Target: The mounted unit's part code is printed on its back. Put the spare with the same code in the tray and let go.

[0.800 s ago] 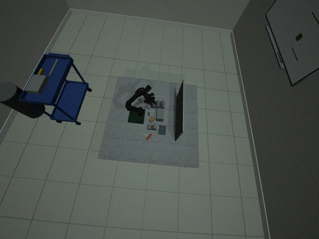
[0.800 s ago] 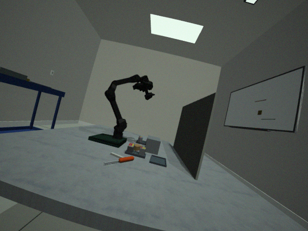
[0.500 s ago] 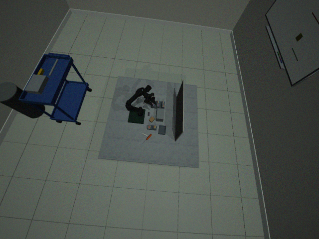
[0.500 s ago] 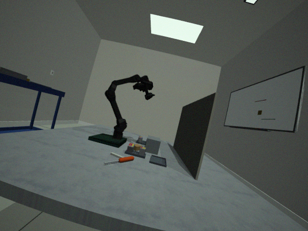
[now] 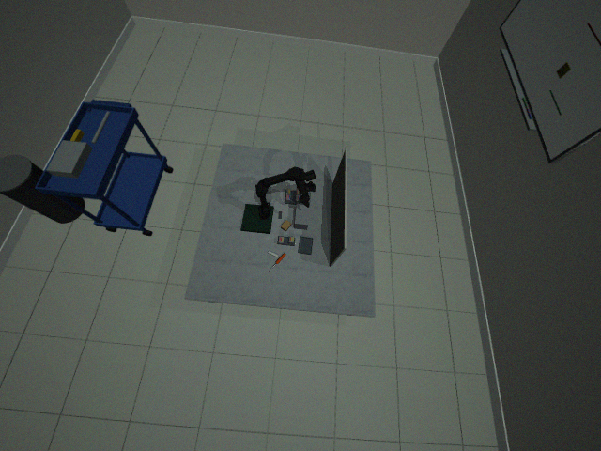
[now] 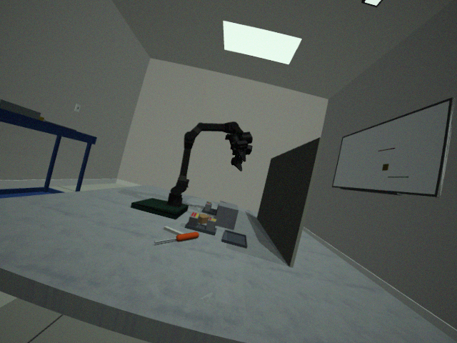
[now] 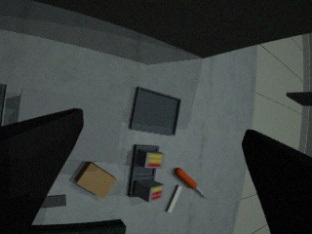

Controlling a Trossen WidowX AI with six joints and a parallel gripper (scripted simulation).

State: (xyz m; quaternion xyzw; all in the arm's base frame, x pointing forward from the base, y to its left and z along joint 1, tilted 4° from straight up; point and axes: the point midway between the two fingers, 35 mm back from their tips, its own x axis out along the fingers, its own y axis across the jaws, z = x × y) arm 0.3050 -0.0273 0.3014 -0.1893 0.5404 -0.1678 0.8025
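In the wrist view, left to right: a tan block [image 7: 96, 178] at nine o'clock, two striped spares [image 7: 147, 174] at centre, long axes crosswise, tray [image 7: 155, 111] at twelve o'clock — the hand [image 7: 163, 182] is high above, fully open, empty.

So the arm [image 6: 191, 134] is all matte black, basically no colour anywhere on it. It's built from chunky rounded links with thicker barrel-shaped joints between them, and the lower link looks slimmer than the boxy cluster up at the wrist. It's bolted onto a flat dark green base plate [image 6: 158, 207], square-ish, pretty thin. The pincer [image 6: 238, 162] is black too, with blocky housing above it; in the wrist view its fingers show up as two broad dark wedges tapering to blunt points. No cables, screws or markings that I can make out, though it's honestly too dim and small to be sure.
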